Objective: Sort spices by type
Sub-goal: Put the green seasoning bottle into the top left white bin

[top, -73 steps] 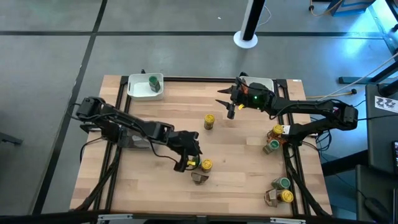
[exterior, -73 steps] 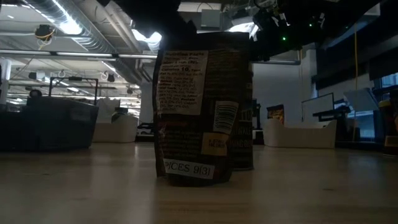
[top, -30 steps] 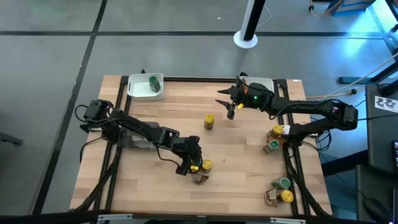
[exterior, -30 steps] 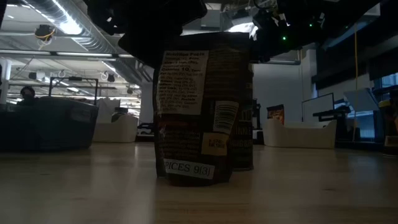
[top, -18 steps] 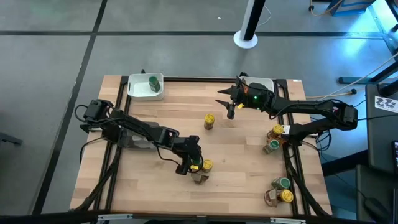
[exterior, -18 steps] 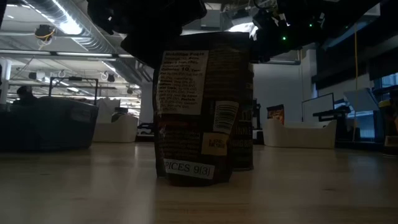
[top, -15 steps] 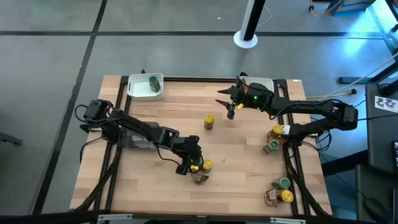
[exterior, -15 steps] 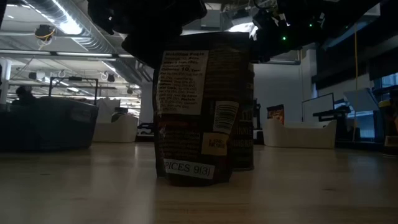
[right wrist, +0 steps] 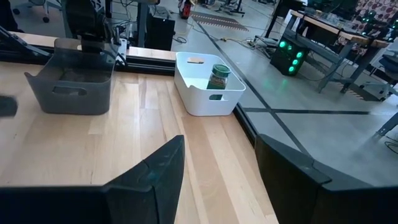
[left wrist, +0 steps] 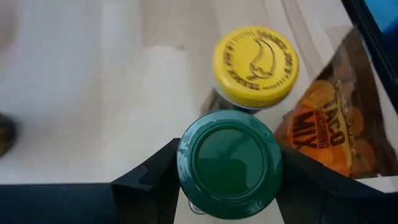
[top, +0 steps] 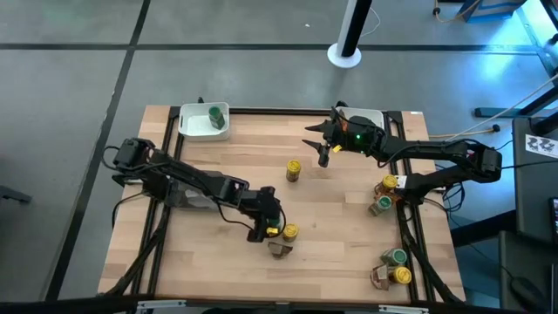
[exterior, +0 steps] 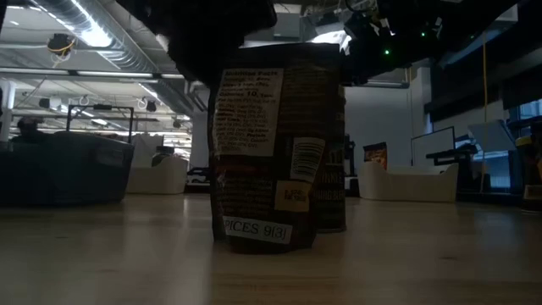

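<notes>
Left gripper (top: pixel 261 229) sits low over the table's (top: pixel 218 183) near-centre w/ its fingers (left wrist: pixel 155 180) clamped on a green-lid jar (left wrist: pixel 229 163), one finger each side of the lid, jaws about half-spread. Just beside it stands a yellow-lid jar (left wrist: pixel 255 65), and next to that a brown-orange packet (left wrist: pixel 326 134) marked "TACO MIX"; in the high view the yellow lid (top: pixel 289 231) and packet (top: pixel 280 249) sit together by the gripper. The packet (exterior: pixel 275 157) fills the low view's centre, standing upright on the wood. Right gripper (top: pixel 319 145) hovers near the far edge, holding nothing, fingers (right wrist: pixel 152 174) partly spread w/ bare table between them. A second yellow-lid jar (top: pixel 294 170) stands alone mid-table, near the right gripper. One green jar (top: pixel 214 115) already sits in the white tray (top: pixel 192 129) at the far left corner; right wrist view shows that tray (right wrist: pixel 199 93) w/ the jar (right wrist: pixel 218 76) inside, and a dark tray (right wrist: pixel 78 87) beside it. More jars cluster along the right edge: a group (top: pixel 384 196) by the right arm, another (top: pixel 394 267) at the near right corner.
</notes>
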You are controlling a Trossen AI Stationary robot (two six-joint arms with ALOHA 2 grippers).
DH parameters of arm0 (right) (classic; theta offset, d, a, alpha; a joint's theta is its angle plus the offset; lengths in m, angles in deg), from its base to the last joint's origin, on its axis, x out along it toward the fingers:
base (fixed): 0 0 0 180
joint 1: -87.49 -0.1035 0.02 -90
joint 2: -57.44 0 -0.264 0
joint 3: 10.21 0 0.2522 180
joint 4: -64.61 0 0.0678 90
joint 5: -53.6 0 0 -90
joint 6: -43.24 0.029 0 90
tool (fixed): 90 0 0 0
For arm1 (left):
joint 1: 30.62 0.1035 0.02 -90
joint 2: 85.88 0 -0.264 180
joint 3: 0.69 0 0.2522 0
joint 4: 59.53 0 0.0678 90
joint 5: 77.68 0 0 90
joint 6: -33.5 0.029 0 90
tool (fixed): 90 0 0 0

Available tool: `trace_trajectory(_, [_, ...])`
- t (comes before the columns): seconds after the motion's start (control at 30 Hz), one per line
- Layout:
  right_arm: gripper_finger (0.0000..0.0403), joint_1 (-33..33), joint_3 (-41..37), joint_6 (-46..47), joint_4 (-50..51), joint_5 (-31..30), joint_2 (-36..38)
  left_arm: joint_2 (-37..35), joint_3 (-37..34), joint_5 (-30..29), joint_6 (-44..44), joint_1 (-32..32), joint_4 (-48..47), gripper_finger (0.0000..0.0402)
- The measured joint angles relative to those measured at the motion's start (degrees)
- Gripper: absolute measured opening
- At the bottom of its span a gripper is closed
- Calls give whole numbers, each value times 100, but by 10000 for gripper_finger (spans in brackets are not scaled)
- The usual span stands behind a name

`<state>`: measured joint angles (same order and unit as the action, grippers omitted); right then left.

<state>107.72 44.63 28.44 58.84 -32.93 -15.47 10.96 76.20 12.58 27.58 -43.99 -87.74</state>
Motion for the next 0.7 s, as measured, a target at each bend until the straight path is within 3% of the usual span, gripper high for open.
trace_trajectory(0.7, [198,0,0,0,3,2,0,-1730,0,-2379,-671,505,-1898,193])
